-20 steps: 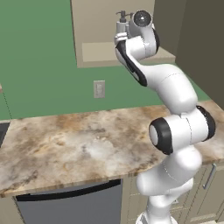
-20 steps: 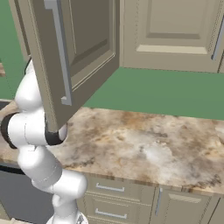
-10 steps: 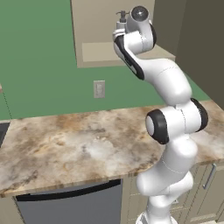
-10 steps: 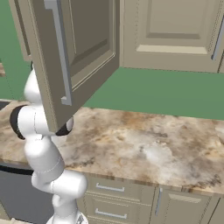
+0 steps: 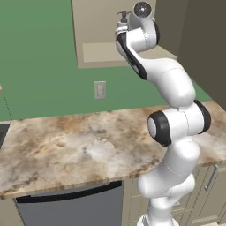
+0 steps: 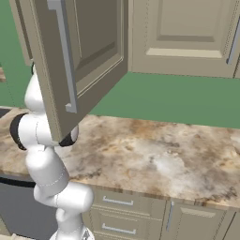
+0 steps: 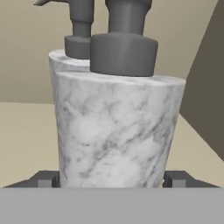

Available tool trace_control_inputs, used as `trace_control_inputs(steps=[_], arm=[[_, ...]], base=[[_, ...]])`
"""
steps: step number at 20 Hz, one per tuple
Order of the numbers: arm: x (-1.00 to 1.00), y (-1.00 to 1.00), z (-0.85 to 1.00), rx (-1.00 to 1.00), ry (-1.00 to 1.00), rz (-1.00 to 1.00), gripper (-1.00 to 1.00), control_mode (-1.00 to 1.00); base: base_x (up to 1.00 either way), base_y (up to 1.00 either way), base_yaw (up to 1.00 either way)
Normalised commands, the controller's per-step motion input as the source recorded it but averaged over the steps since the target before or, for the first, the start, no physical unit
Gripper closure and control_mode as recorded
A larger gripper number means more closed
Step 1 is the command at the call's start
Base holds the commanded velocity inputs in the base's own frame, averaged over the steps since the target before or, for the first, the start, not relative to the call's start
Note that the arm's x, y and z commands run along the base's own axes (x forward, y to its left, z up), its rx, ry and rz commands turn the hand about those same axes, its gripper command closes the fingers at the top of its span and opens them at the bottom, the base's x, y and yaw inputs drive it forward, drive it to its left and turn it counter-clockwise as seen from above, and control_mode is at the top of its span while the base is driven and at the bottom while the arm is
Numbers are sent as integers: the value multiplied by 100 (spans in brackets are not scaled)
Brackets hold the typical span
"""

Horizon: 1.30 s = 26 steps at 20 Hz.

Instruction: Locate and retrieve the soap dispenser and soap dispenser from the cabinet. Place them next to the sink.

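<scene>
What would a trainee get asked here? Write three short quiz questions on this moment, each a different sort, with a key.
1. True or false: both soap dispensers stand on the counter.
2. In the hand view, the fingers sit: A) either side of the near soap dispenser, B) above its pump, C) behind it.
3. Fill in: the second soap dispenser stands ____ the near one in the hand view.

Key: 1 false, they are on the cabinet shelf. 2 A. 3 behind.

Green wall [image 5: 39, 66], marbled brown countertop [image 5: 79, 145]
</scene>
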Motion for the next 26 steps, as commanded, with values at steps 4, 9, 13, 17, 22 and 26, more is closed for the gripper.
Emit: trace_control_inputs(steps=[4, 9, 13, 17, 22, 26], arm=[[-58, -23, 0, 6, -7, -8, 100, -100], [-82, -14, 0, 10, -12, -8, 100, -100], [-82, 1, 27, 5, -19, -4, 100, -100], [-72, 5, 57, -1, -3, 0, 100, -100], [-60, 16, 11, -5, 10, 7, 100, -100], [-83, 3, 0, -5, 13, 12, 100, -100]], base=[[0, 0, 0], [0, 0, 0], [0, 0, 0], [0, 0, 0], [0, 0, 0], [0, 0, 0]])
